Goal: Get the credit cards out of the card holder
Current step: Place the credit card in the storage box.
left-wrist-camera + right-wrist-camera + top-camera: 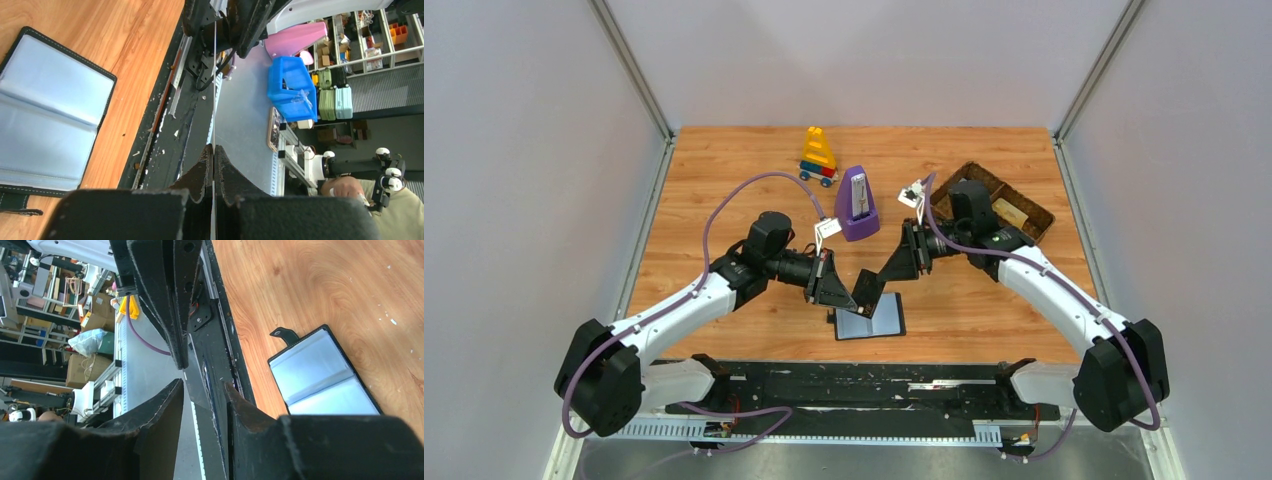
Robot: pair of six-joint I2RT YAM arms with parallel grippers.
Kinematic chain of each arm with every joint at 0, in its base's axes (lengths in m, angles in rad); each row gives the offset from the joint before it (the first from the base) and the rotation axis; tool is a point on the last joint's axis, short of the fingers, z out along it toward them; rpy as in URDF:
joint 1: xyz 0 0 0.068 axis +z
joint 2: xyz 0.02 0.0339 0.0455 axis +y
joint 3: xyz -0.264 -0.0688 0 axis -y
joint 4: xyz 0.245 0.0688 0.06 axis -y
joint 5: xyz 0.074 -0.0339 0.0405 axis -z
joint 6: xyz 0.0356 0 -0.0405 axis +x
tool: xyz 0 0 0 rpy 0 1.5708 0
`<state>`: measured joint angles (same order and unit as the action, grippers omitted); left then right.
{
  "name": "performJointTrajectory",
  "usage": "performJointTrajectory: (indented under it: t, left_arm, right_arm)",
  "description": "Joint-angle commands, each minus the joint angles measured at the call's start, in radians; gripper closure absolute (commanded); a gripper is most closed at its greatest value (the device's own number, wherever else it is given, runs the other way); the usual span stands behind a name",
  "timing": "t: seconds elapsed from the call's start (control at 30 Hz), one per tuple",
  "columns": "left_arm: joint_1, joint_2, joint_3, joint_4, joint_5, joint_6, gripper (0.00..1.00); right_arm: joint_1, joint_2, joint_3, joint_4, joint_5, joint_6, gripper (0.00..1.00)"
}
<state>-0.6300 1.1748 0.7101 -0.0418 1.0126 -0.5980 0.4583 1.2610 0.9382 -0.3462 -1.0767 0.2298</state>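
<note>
As it lies, card holder [879, 322] open, bluish

A: Card holder [874, 325]: the rim is looking like matt black leatherette with pale stitching, and the panels are shining like clear glossy plastic.
B: The table [984, 300] under it is showing smooth, satin wood grain.
A: The rail [864, 380] beside it is looking like scratched, chipped black metal.
B: Above it, the fingers [197, 175] of the left gripper [214, 150] are looking rough, matt and black. The credit card [868, 291] is looking thin and dark.
A: Behind it, the metronome [857, 205] is gleaming purple plastic and the tray [1014, 188] is showing brown weave.
</note>
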Motion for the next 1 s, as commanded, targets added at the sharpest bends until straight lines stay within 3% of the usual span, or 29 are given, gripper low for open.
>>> performJointTrajectory:
  t: [0.0,0.13,0.27,0.4,0.47,0.67,0.7,0.8,0.87,0.97]
  left_arm:
    - [0.001,0.009,0.038,0.002,0.023,0.025,1.0]
    - [0.001,0.019,0.037,0.013,0.023,0.021,1.0]
    - [0.001,0.02,0.038,0.014,0.022,0.023,1.0]
    - [0.003,0.023,0.041,0.002,0.016,0.03,1.0]
    - [0.002,0.024,0.048,-0.011,0.008,0.036,0.91]
    - [0.003,-0.005,0.078,-0.124,-0.089,0.081,0.44]
    - [0.003,-0.007,0.084,-0.143,-0.106,0.087,0.4]
    - [0.003,-0.016,0.109,-0.198,-0.152,0.111,0.07]
    - [0.002,-0.022,0.124,-0.222,-0.169,0.115,0.01]
    - [0.004,-0.03,0.149,-0.263,-0.197,0.134,0.0]
  right_arm:
    - [0.014,0.006,0.04,0.058,-0.053,-0.014,0.66]
    - [0.025,0.007,0.023,0.092,-0.068,0.008,0.73]
    - [0.025,-0.004,0.007,0.107,-0.056,0.014,0.98]
    - [0.025,-0.005,-0.003,0.122,-0.078,0.013,1.0]
    - [0.02,-0.01,-0.008,0.123,-0.055,0.018,1.0]
    - [-0.034,-0.038,-0.018,0.149,0.03,0.094,1.0]
    - [-0.043,-0.047,-0.022,0.156,0.049,0.104,1.0]
    - [-0.085,-0.071,-0.044,0.187,0.102,0.15,1.0]
    - [-0.126,-0.078,-0.056,0.207,0.126,0.182,1.0]
    - [-0.199,-0.099,-0.074,0.233,0.181,0.228,1.0]
